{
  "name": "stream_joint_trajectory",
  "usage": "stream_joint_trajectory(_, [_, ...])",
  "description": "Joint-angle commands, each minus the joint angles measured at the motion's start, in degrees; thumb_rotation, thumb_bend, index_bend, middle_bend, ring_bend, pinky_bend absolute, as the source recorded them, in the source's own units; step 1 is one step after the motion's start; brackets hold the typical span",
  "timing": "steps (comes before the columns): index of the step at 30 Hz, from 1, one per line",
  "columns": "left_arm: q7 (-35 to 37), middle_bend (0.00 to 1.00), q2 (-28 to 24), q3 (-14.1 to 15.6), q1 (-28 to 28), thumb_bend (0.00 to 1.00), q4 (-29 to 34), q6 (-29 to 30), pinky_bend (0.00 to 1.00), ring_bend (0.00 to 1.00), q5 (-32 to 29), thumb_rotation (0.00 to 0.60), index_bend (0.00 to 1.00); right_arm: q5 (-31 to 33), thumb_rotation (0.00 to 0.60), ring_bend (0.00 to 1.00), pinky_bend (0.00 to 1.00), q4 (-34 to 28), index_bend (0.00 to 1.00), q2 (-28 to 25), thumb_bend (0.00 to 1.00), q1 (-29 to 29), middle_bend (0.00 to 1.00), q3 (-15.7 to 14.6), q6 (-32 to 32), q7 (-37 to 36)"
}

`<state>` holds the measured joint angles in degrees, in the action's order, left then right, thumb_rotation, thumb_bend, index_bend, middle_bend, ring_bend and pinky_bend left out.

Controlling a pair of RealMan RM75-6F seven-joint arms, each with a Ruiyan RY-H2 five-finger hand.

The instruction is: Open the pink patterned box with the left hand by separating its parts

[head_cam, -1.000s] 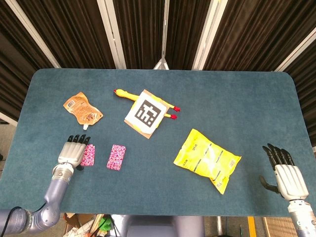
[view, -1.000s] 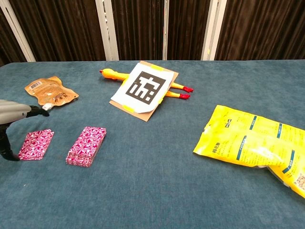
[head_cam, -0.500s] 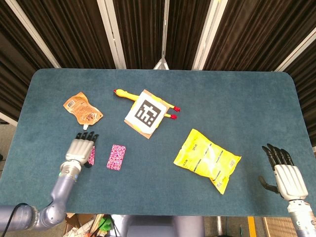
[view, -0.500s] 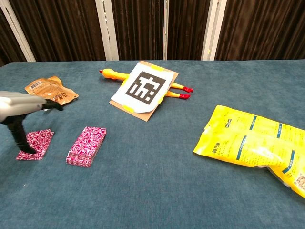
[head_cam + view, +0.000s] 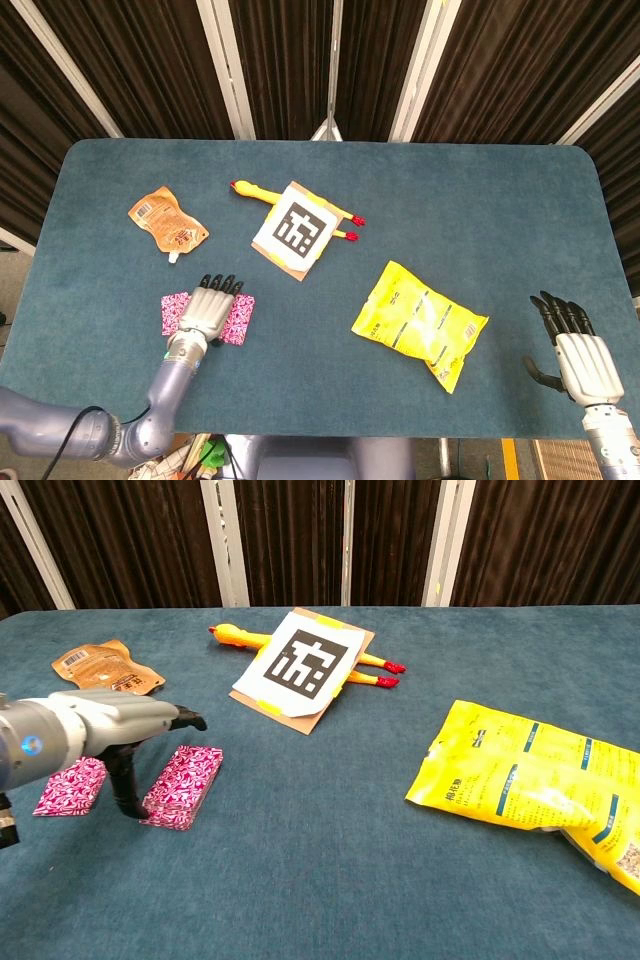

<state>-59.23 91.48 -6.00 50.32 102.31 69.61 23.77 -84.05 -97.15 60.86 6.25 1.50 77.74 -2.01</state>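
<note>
The pink box already lies in two parts near the left front of the bench (image 5: 420, 190): the flat lid (image 5: 70, 785) further left, and the thicker stack (image 5: 185, 783) just beside it, both resting on the cloth. A second ago the left hand (image 5: 207, 311) hung over the lid at the far left; it has since slid rightward and now hovers between the parts, its fingers reaching over the stack. In the chest view its fingers stretch forward, fairly flat and close together, while the thumb points down and seems to touch the cloth beside the stack's left edge. It holds nothing. Though the parts lie apart, the opening is not done; the hand is moving in to grasp and lift the upper part of the stack.

The right hand (image 5: 580, 355) has not moved; it waits at the right edge, fingers straight and slightly apart, empty.

Beyond the box lie an orange pouch (image 5: 167, 222) with a barcode, its print too small to read, and a card (image 5: 295, 230) bearing a black-and-white square marker, laid across a rubber chicken (image 5: 250, 190). A yellow bag (image 5: 418, 322) with blue bands carries writing I cannot make out.
</note>
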Motion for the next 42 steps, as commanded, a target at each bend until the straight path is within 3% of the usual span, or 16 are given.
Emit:
stream_joint_trajectory(1, [-0.52, 0.0, 1.03, -0.64, 0.84, 0.27, -0.9, -0.05, 0.0, 0.0, -1.11, 0.6, 0.08, 0.04, 0.6, 0.0, 0.02, 0.01, 0.0, -0.02, 0.36, 0.0, 0.0, 0.0, -0.04, -0.14])
stream_joint_trajectory(8, [-1.84, 0.0, 3.11, -1.21, 2.46, 0.3, -2.66, -0.16, 0.0, 0.0, -3.99, 0.6, 0.16, 0.0, 0.6, 0.0, 0.02, 0.11, 0.0, -0.1, 0.36, 0.01, 0.0, 0.01, -0.06, -0.59])
stream_joint_trajectory(15, [-1.87, 0.0, 4.11, -0.96, 2.98, 0.38, -3.45, 0.2, 0.0, 0.0, -4.69, 0.6, 0.42, -0.05, 0.6, 0.0, 0.02, -0.01, 0.0, -0.14, 0.36, 0.0, 0.0, 0.02, 0.01, -0.61])
stream_joint_trajectory(17, [-1.19, 0.0, 4.06, -0.86, 2.79, 0.4, -3.37, 0.4, 0.0, 0.0, -4.04, 0.6, 0.45, -0.04, 0.6, 0.0, 0.02, -0.01, 0.0, -0.15, 0.36, 0.0, 0.0, 0.02, -0.01, -0.61])
stream_joint_trajectory(32, [3.69, 0.0, 0.29, -2.09, 2.03, 0.42, 3.14, 1.14, 0.0, 0.0, 1.59, 0.6, 0.49, -0.13, 0.6, 0.0, 0.02, 0.01, 0.0, 0.0, 0.36, -0.07, 0.0, 0.02, 0.24, -0.23])
stream_joint_trajectory(42, [1.34, 0.0, 6.56, -3.97, 6.0, 0.42, -0.23, 0.42, 0.0, 0.0, 0.15, 0.6, 0.47, 0.04, 0.6, 0.0, 0.02, 0.01, 0.0, -0.06, 0.36, -0.09, 0.0, 0.18, 0.33, -0.74])
